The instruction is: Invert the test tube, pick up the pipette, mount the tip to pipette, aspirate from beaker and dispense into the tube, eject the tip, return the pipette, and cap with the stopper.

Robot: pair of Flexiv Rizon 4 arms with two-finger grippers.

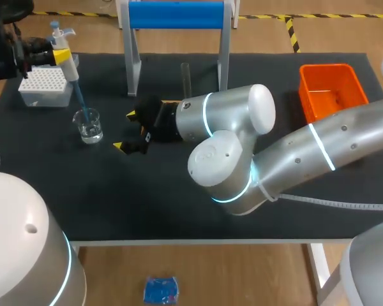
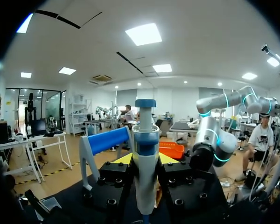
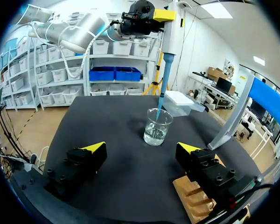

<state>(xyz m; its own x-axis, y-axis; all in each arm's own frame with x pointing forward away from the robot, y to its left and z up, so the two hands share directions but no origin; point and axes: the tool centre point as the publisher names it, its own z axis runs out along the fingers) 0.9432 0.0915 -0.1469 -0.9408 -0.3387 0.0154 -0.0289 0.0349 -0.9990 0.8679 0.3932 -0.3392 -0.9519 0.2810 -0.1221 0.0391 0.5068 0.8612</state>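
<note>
My right gripper (image 1: 124, 131) sits over the middle of the black, matte table mat (image 1: 179, 204). Its blocky black fingers with wedge-shaped yellow tips stand wide apart with nothing between them. A piece of pale, stepped wood (image 3: 196, 196) lies just under its right finger.

To the left, ahead of those fingers, stands the beaker (image 3: 157, 127). It is small, round and of clear glass, with clear liquid in its lower part. A slim blue translucent tip (image 3: 161, 100) comes down into it at a slant. I cannot tell whether its end is under the liquid.

The tip is mounted on the white-and-blue pipette (image 2: 145, 154), which my left gripper (image 1: 62, 56) clamps by the body from both sides above the far-left corner.

Below it is a white box (image 1: 45, 86) with a grid of holes. The glass test tube (image 1: 185, 76) stands upright far centre, by a grey frame with a blue bar (image 1: 175, 14). An orange plastic bin (image 1: 330, 89) sits far right.
</note>
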